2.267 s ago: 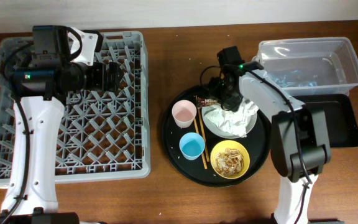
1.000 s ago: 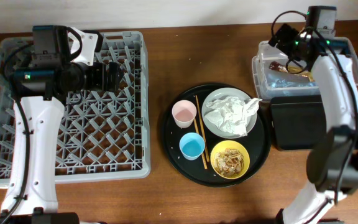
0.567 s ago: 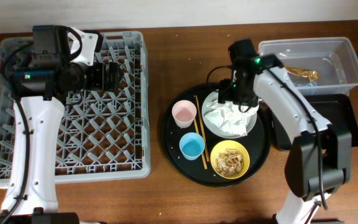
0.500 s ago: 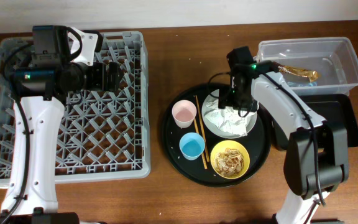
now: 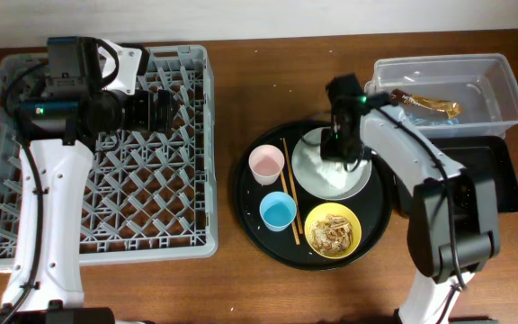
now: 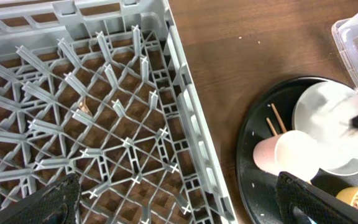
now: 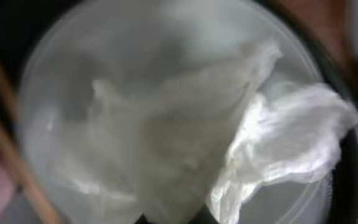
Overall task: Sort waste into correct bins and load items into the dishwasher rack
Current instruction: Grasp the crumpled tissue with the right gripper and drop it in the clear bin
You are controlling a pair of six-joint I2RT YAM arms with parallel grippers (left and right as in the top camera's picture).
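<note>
One dishwasher rack far left, nothing racked in it. The left gripper hangs over the rack's upper part; in the left wrist view its fingers sit wide apart at the frame's bottom corners, holding nothing. One large round black tray in the middle carries one pink cup, one blue cup, two chopsticks lying side by side just right of the cups, one plate and one yellow bowl of food scraps. The right gripper is low over the plate. The right wrist view is filled by one blurred white napkin above the plate; the jaws are shut on it. At right, one clear tub holds one wrapper and one crumpled bluish plastic piece; one black rectangular tray sits just below it. No legible writing anywhere.
</note>
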